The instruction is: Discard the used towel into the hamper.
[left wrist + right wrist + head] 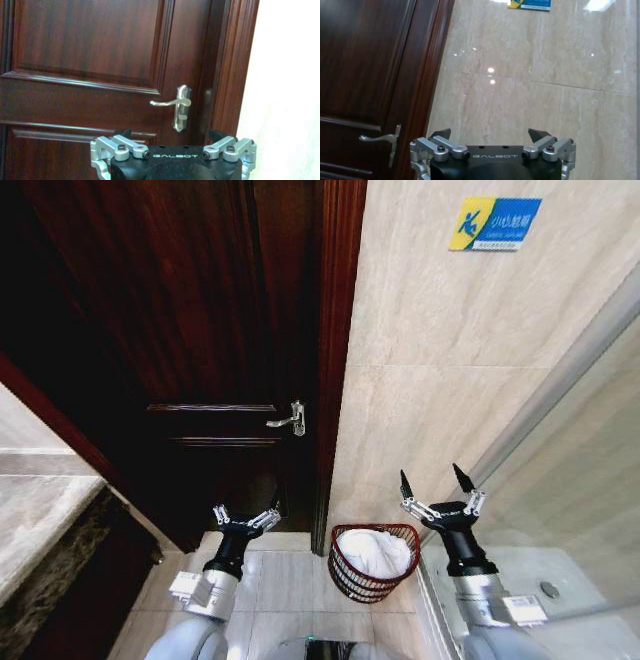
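The hamper point(350, 582) is a small round red-brown wire basket on the floor by the wall, between my two arms. A white towel point(375, 552) lies bunched inside it. My left gripper point(246, 515) is open and empty, raised to the left of the hamper and facing the door. In the left wrist view its black fingertips point(123, 133) stand wide apart before the door. My right gripper point(437, 480) is open and empty too, held up to the right of the hamper. Its fingertips point(441, 133) point at the tiled wall.
A dark wooden door point(200, 330) with a silver handle point(290, 420) stands shut ahead. Beige tiled wall point(450, 380) with a blue and yellow sign point(494, 223) is on the right, a glass panel point(580, 480) beyond. A marble counter point(30, 520) sits at left.
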